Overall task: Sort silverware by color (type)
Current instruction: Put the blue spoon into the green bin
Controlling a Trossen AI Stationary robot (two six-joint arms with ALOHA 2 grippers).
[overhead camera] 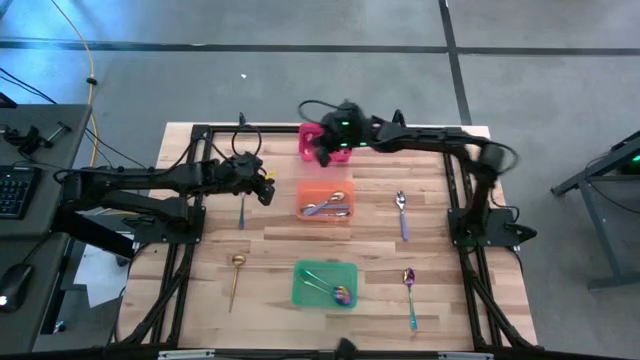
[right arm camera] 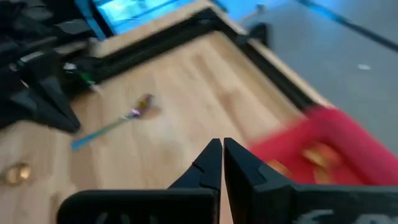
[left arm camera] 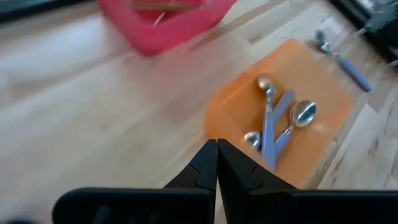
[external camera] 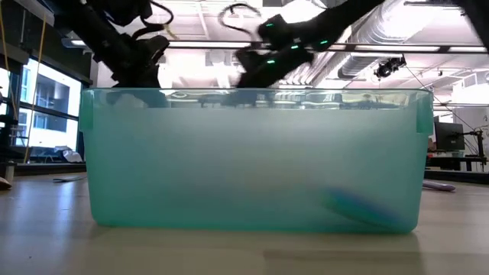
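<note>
My left gripper (overhead camera: 266, 190) (left arm camera: 216, 152) is shut and empty, hovering just left of the orange bin (overhead camera: 303, 190) (left arm camera: 323, 68), which holds silver spoons with blue handles (left arm camera: 277, 121). My right gripper (overhead camera: 321, 152) (right arm camera: 222, 152) is shut and empty at the near-left corner of the pink bin (overhead camera: 307, 132) (right arm camera: 336, 134), which has gold pieces inside. The green bin (overhead camera: 300, 285) (external camera: 252, 160) holds iridescent spoons. Lying loose on the table are a blue-handled iridescent spoon (overhead camera: 242, 208) (right arm camera: 118, 121), a gold spoon (overhead camera: 237, 275), a silver spoon (overhead camera: 402, 213) (left arm camera: 339, 56) and another iridescent spoon (overhead camera: 410, 295).
The three bins stand in a row down the table's middle. A black frame (overhead camera: 190, 200) runs along the table's left, right and far edges. In the low view the green bin blocks nearly everything. A desk with a keyboard (overhead camera: 15, 190) stands to the left of the table.
</note>
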